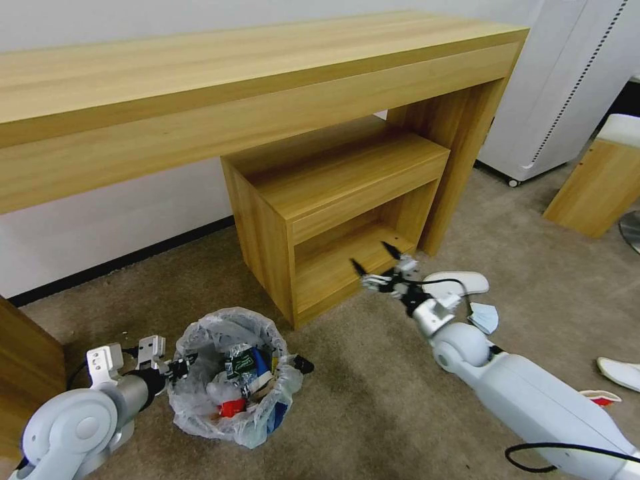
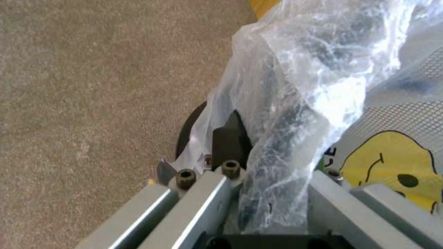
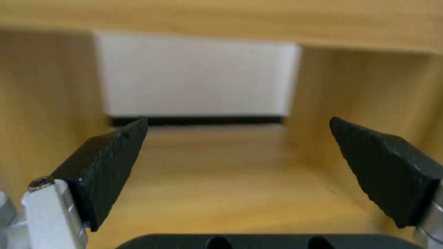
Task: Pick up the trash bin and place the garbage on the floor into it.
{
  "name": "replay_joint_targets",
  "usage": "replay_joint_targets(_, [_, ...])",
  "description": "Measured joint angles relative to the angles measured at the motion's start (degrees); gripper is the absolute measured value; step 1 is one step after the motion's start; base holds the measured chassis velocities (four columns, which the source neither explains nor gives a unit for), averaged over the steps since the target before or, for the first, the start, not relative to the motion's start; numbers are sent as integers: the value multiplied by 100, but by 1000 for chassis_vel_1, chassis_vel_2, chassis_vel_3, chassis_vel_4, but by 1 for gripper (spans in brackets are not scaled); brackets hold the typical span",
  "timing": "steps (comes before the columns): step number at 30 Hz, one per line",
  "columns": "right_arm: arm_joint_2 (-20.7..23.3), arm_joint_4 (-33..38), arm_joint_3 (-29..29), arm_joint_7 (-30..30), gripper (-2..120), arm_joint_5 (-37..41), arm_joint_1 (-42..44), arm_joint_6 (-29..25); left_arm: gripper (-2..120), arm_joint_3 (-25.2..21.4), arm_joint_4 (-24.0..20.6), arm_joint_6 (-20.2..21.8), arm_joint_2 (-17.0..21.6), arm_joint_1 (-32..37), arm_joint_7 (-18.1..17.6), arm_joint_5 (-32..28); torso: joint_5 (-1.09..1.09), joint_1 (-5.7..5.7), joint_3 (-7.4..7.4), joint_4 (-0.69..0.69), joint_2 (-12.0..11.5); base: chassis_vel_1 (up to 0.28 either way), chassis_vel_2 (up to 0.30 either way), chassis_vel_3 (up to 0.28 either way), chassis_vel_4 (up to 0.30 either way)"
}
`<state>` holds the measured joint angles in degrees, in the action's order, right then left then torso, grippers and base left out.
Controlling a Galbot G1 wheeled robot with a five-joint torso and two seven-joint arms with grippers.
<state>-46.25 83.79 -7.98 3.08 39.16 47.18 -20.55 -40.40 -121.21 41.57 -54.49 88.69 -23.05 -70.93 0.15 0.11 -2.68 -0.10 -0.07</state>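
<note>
The trash bin (image 1: 230, 380), lined with a crinkled clear bag, sits on the floor (image 1: 360, 413) at the lower left and holds several wrappers and a cup. My left gripper (image 1: 179, 367) is shut on its near rim. In the left wrist view the bag and rim (image 2: 295, 90) run between my left gripper (image 2: 272, 152) fingers. My right gripper (image 1: 371, 257) hangs open and empty before the low wooden shelf. The right wrist view has the right gripper (image 3: 237, 121) facing the shelf's opening. On the carpet: a white slipper (image 1: 460, 280), a light-blue face mask (image 1: 485, 317), another slipper (image 1: 620, 373) and a red-white thing (image 1: 600, 398).
A long wooden desk (image 1: 253, 73) spans the back, with a low open-fronted wooden shelf unit (image 1: 333, 200) under it. A white appliance on wheels (image 1: 567, 87) and a wooden stool (image 1: 600, 180) stand at the right. A small dark handle sticks out at the bin's rim.
</note>
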Motion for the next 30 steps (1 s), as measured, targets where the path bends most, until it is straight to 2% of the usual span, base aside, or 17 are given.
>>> replay_joint_targets(4, [85, -71, 242, 132, 100, -70, 235, 27, 0, -12, 0, -5, -22, -4, 9, 9, -1, 0, 0, -1, 0, 0, 0, 0, 0])
replay_joint_targets(7, [144, -121, 740, 436, 100, -323, 660, 120, 0, -9, 1, -16, -55, -34, 13, 12, -1, 0, 0, -1, 0, 0, 0, 0, 0])
replay_joint_targets(16, [201, -197, 1355, 677, 100, -401, 1176, 275, 0, 24, 31, -19, -82, -41, 25, 27, -2, 0, 0, 0, 0, 0, 0, 0, 0])
replay_joint_targets(30, [121, -180, 1544, 644, 100, -547, 1371, 332, 0, 24, -38, -21, -144, -17, 44, 73, -2, 0, 0, 0, 0, 0, 0, 0, 0])
